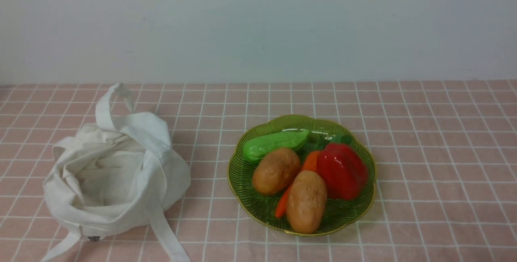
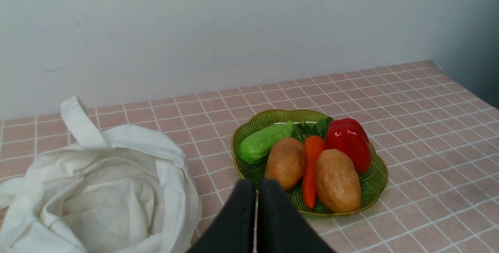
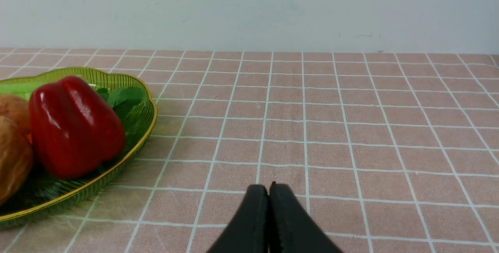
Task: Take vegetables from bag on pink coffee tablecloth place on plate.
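All vegetables (image 1: 341, 169) sit on plate (image 1: 238, 181), centre-right of front view; bag (image 1: 113, 173) slumped lower left. Jaws pressed together on left gripper (image 2: 256, 190) and right gripper (image 3: 269, 192), gripping nothing.

The left gripper (image 2: 255, 183) is caught by the left wrist view. Two matte black fingers (image 2: 237, 214) are shown, broad at the base and narrowed toward rounded tips. The jaws are brought together pad against pad, with only a hairline seam left along their length. The tips are matched in height.

The right gripper (image 3: 269, 186) is caught by the right wrist view. The same black tapered fingers (image 3: 288, 222) are shown, also pressed flush, with the seam barely visible and the tips level. Both grippers are pointed forward, away from their own cameras. Wrist and arm links cannot be made out.
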